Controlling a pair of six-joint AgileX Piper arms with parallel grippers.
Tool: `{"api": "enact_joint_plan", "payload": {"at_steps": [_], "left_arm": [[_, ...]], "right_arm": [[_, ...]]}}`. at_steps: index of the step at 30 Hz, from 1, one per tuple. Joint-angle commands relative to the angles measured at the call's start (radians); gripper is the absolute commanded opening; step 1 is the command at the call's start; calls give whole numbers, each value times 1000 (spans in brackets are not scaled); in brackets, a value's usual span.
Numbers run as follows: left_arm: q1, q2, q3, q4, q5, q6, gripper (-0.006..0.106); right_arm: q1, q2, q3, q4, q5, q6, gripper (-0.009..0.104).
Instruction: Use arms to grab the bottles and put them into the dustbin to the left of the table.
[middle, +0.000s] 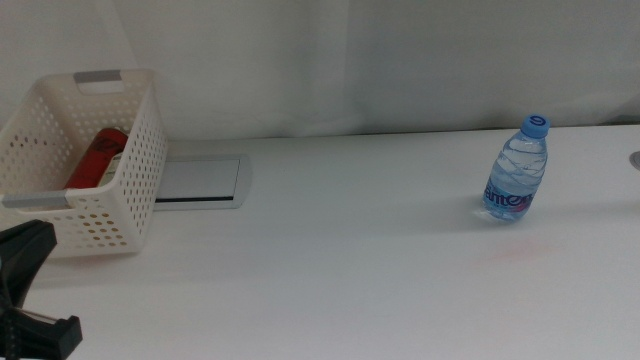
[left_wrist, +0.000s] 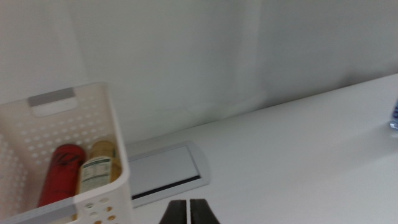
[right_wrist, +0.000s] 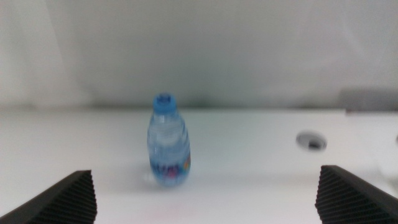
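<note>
A small clear water bottle (middle: 517, 170) with a blue cap stands upright on the right part of the white table (middle: 350, 260). In the right wrist view the same bottle (right_wrist: 168, 140) stands some way ahead of my right gripper (right_wrist: 208, 199), whose jaws are wide open and empty. The white perforated dustbin (middle: 135, 150) sits at the table's left and holds a red can (middle: 96, 158). The left wrist view shows the red can (left_wrist: 61, 173) lying beside a yellow-liquid bottle (left_wrist: 98, 171) inside the dustbin (left_wrist: 115, 130). My left gripper (left_wrist: 188, 211) is shut and empty, near the dustbin; the left arm (middle: 25, 290) shows at the bottom left.
A grey inset panel (middle: 200, 180) lies in the tabletop just right of the dustbin. A small round grey hole (right_wrist: 311, 140) sits in the table beyond the water bottle. A white curtain backs the table.
</note>
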Motion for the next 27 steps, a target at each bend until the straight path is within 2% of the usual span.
{"api": "enact_joint_plan", "payload": {"at_steps": [1,9,15,23,27], "left_arm": [[-27,3,4,-7,-1,2,-2],[-56,3,4,-7,-1,16,-2],[-56,3,4,-7,-1,16,-2],[-56,3,4,-7,-1,16,-2],[-56,3,4,-7,-1,16,-2]], "right_arm": [[1,63,-14,2,36,-12,94],[1,256,-14,35,65,-14,94],[1,385,-14,128,34,-150,94],[3,502,29,161,-112,-199,94],[47,520,97,199,-256,-220,94]]}}
